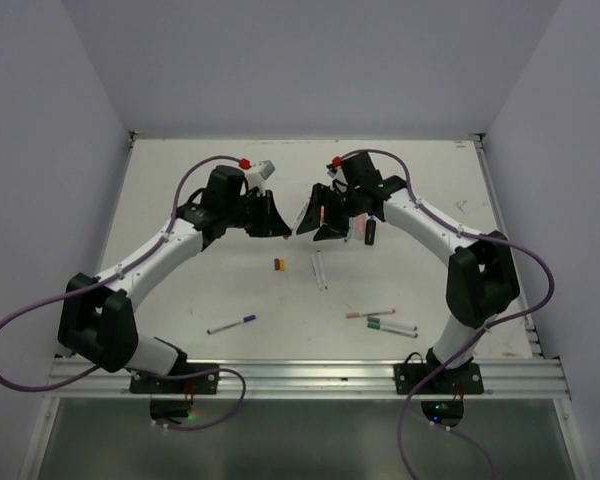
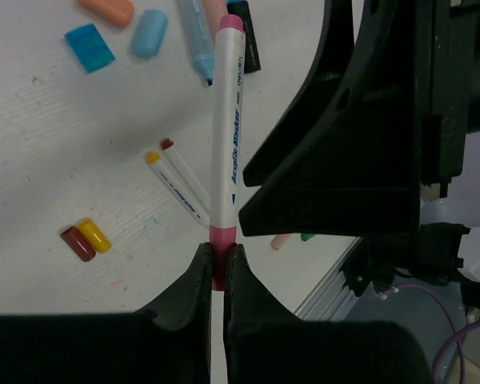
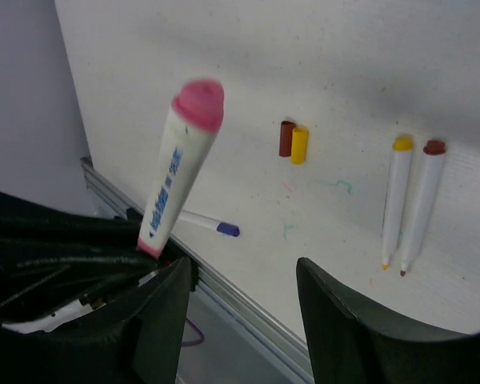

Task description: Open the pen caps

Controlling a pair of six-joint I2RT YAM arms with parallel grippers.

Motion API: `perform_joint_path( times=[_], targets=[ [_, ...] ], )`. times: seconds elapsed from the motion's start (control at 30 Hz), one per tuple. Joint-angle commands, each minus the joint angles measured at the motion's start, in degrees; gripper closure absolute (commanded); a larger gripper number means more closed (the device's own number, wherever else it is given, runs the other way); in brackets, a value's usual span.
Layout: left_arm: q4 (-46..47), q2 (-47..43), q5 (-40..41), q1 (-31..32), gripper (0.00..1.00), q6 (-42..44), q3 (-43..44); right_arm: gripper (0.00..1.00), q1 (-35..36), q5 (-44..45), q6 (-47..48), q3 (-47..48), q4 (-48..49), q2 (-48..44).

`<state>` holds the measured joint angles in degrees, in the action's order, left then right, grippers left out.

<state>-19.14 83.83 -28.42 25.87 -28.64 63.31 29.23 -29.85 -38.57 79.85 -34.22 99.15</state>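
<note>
As left jaws pinch it, the smooth pink cap [image 2: 223, 235] looks cylindrical.

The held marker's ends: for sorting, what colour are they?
Both pink; marker, in the left gripper, shows clearest in left wrist view.

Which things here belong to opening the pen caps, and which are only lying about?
Job: pink pen in the left gripper; open right gripper; purple-capped pen.
Lying about: loose red cap; loose yellow cap; yellow-tipped pen and red-tipped pen, already uncapped.
</note>
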Motion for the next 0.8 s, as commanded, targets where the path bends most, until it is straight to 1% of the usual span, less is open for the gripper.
perform_joint_path(
  times=[0.0, 0.13, 0.23, 0.37, 0.47, 0.57, 0.63, 0.67, 0.7, 0.73, 0.77],
  targets=[
    [1.39, -3.06, -2.6, -0.2, 1.0, -4.58, -3.1, 0.41, -0.14, -2.32, -5.72, 1.18, 9.07, -0.01],
    [-0.46, -3.68, -3.03, -0.29, 1.0, -3.79, -3.01, 0.41, -0.14, -1.45, -8.63, -1.88, 13.64, -1.86],
    [0.06, -3.5, -3.83, -0.12, 1.0, -3.96, -3.19, 0.41, -0.14, -1.79, -9.77, -3.12, 15.23, -1.51],
    [0.85, -2.89, -4.53, -0.03, 1.0, -3.96, -3.02, 0.42, -0.14, -2.24, -12.58, -4.62, 20.14, -1.07],
    [0.94, -2.62, -5.24, -0.03, 1.0, -3.88, -2.66, 0.44, -0.05, -1.62, -13.29, -4.53, 21.12, -0.63],
    [1.03, -2.62, -5.59, 0.06, 1.0, -3.7, -2.49, 0.5, -0.14, -1.53, -14.08, -4.53, 22.26, -0.01],
    [1.55, -2.62, -6.2, 0.15, 1.0, -3.7, -2.92, 0.57, -0.14, -1.97, -14.52, -4.97, 23.66, 0.6],
    [1.64, -2.62, -6.46, 0.15, 1.0, -3.7, -3.19, 0.63, -0.14, -2.67, -15.13, -5.15, 24.19, 0.69],
    [2.08, -2.62, -6.73, 0.15, 1.0, -3.7, -3.28, 0.83, -0.14, -2.67, -15.31, -5.41, 24.46, 0.78],
    [2.26, -2.62, -6.91, 0.15, 1.0, -3.7, -3.45, 0.94, -0.14, -2.76, -15.22, -5.32, 24.46, 0.86],
    [2.43, -2.62, -7.34, 0.15, 1.0, -3.61, -3.8, 1.0, -0.14, -2.85, -15.14, -5.32, 24.11, 0.87]
  ],
)
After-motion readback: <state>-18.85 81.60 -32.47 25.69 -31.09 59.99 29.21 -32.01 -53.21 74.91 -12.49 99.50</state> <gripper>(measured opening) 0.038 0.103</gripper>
